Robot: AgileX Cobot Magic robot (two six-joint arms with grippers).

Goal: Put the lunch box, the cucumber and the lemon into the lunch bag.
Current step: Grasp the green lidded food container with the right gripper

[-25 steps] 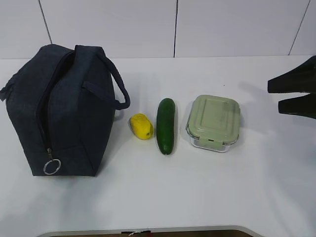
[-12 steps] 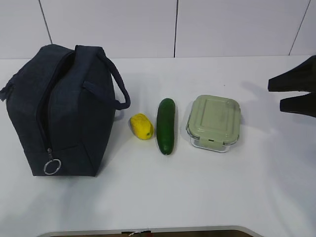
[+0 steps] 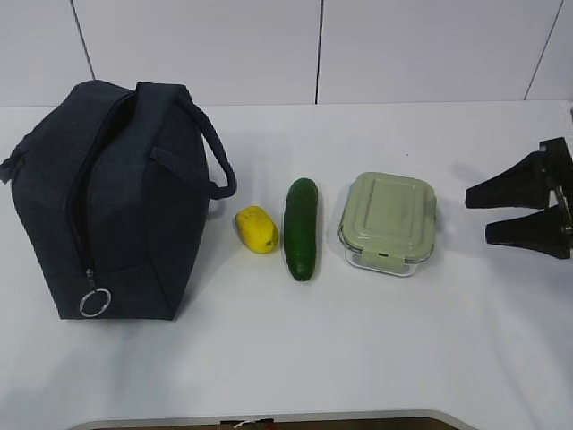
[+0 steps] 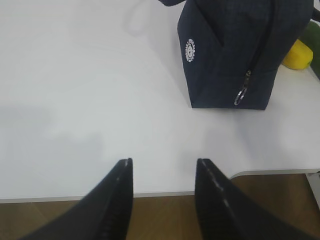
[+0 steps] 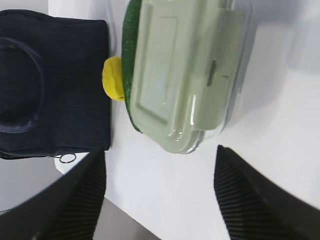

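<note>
The navy lunch bag [image 3: 112, 202] stands at the left with its zipper undone and a silver ring pull [image 3: 94, 303] low on its front. Right of it lie the yellow lemon [image 3: 256, 229], the dark green cucumber [image 3: 300, 228] and the lunch box [image 3: 388, 222] with its sage-green lid. My right gripper [image 3: 477, 217] hovers open to the right of the lunch box, fingers pointing at it, a short gap away. The right wrist view has the lunch box [image 5: 187, 75] just ahead of the open gripper [image 5: 160, 157]. My left gripper [image 4: 164, 162] is open over the table's near edge, apart from the bag [image 4: 240, 50].
The white table [image 3: 358, 340] ends in a front edge near the bottom, with a rounded corner [image 4: 240, 173] beside the left gripper. A white panelled wall [image 3: 313, 49] runs behind. The bag's strap handle [image 3: 215, 166] sticks out towards the lemon.
My right gripper has come in from the right edge towards the lunch box, its fingers now fully in sight. The bag, lemon, cucumber and lunch box have not moved.
</note>
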